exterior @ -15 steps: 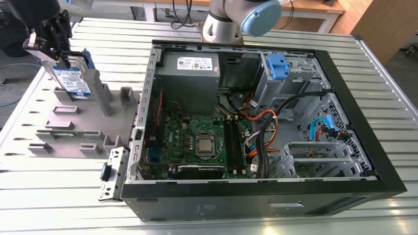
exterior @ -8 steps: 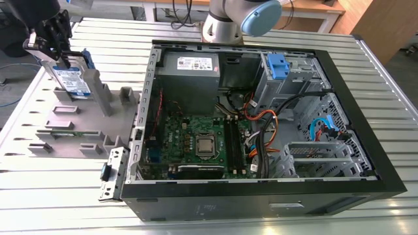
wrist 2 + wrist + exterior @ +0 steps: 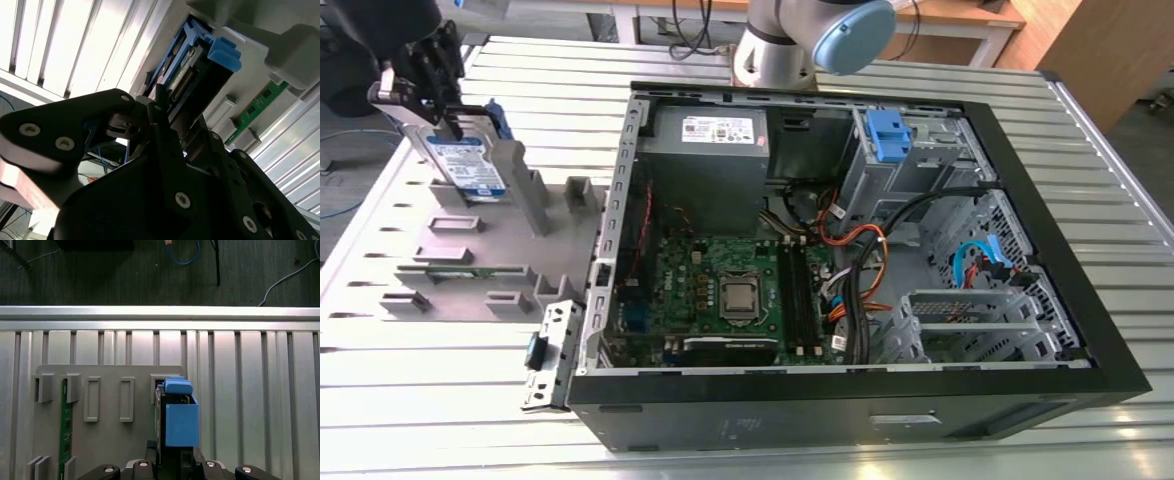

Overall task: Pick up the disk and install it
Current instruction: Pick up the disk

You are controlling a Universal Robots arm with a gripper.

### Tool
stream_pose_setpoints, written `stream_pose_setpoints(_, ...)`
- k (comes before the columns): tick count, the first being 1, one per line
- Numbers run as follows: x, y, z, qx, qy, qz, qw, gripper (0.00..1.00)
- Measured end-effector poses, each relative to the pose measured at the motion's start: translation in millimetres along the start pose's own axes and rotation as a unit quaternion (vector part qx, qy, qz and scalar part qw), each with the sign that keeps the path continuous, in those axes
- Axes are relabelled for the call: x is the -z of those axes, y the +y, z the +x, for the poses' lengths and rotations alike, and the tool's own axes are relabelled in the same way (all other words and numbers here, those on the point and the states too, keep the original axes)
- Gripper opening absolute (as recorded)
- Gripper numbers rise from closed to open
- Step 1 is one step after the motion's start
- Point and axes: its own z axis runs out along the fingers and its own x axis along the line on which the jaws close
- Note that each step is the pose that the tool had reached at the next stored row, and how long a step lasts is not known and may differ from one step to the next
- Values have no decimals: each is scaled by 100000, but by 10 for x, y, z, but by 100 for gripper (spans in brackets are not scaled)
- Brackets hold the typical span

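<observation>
Here, the claw (image 3: pixel 443 118) is closed on the disk (image 3: pixel 467 165), its fingers pinching the upper edge from both flat sides. Both wrist views show the same grip, with the claw (image 3: pixel 165 120) (image 3: pixel 172 464) set over the disk (image 3: pixel 186 75) (image 3: pixel 180 425). The disk hangs straight below the claw, standing on edge. Its long axis runs up and down with a slight lean, and the label faces the exterior camera. Its lower end sits at the grey holder (image 3: pixel 480 250) on the slatted table (image 3: pixel 427 400). I cannot tell whether it has fully cleared its slot. A green memory stick (image 3: pixel 64 425) lies in the same holder, a few slots away. The open computer case (image 3: pixel 1041 195) is toward the exterior view's right. Its drive bay, with a small blue latch (image 3: pixel 886 135), is well apart from the held disk, beyond the case's near wall.
</observation>
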Motion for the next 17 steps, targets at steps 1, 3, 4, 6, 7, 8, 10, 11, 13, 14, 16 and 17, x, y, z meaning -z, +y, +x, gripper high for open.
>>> stream_pose_setpoints(1, -1, 0, 6, 7, 2, -2, 100000, 35)
stream_pose_setpoints(3, -5, 1, 26, 2, 20, -4, 100000, 35)
stream_pose_setpoints(4, -6, 1, 39, -3, 33, -9, 100000, 35)
stream_pose_setpoints(6, -9, 3, 57, -5, 77, -11, 100000, 35)
stream_pose_setpoints(7, -12, 3, 62, -6, 105, -5, 100000, 35)
stream_pose_setpoints(8, -14, 3, 64, -9, 134, -6, 100000, 35)
stream_pose_setpoints(10, -18, 3, 69, -11, 186, 6, 100000, 35)
stream_pose_setpoints(11, -19, 3, 73, -15, 241, 1, 100000, 35)
stream_pose_setpoints(13, -21, 4, 83, -19, 412, -2, 99999, 35)
stream_pose_setpoints(14, -21, 4, 88, -26, 504, -6, 99999, 35)
stream_pose_setpoints(16, -23, 5, 98, -36, 721, 5, 99997, 35)
stream_pose_setpoints(17, -23, 5, 101, -46, 853, 4, 99996, 35)
